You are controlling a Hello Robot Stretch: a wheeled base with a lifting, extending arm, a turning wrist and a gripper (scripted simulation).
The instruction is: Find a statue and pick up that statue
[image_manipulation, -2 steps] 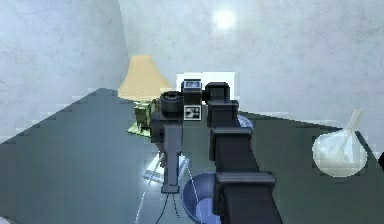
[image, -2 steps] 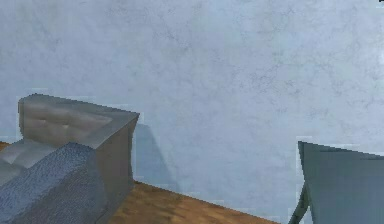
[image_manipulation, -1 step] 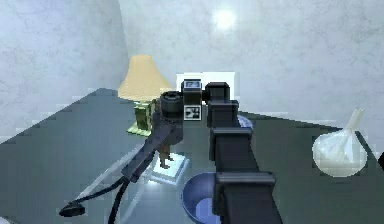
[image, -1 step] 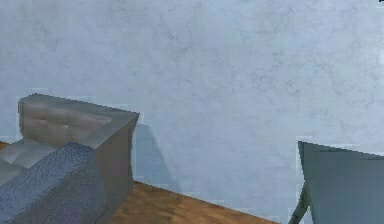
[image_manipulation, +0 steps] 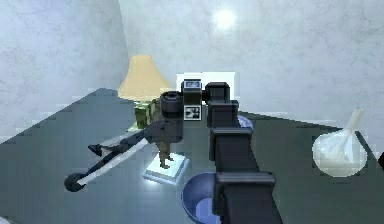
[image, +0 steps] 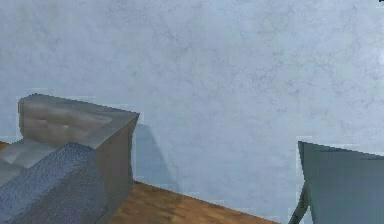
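**Statue on the table, just in front of the lamp**

Statue [image_manipulation: 166,152] first: a small brown figure on a pale square base, upright on the dark table [image_manipulation: 60,130], just in front of the lamp [image_manipulation: 143,80] with its yellow shade. The arm [image_manipulation: 240,160] comes up from the near edge, past the lamp's right side, and ends in two white marked squares [image_manipulation: 190,112] right beside the shade. From there the gripper [image_manipulation: 83,166] angles away below and to the left of the lamp, its body at the figure's top (over it or touching it, I can't say) and its thin fingers [image_manipulation: 110,165] stretching away to the left of the figure. With the figure standing on the table beside them, I cannot tell whether the fingers are grasping anything.

A blue bowl [image_manipulation: 196,200] sits nearer than the lamp, close by the figure's base. A white flask-shaped thing [image_manipulation: 340,152] stands well off to the lamp's right.

Ahead, the forward view has a brown-backed sofa [image: 70,140] with a blue-grey seat, a pale wall [image: 230,80], wooden floor [image: 170,205] and a grey chair [image: 345,180].
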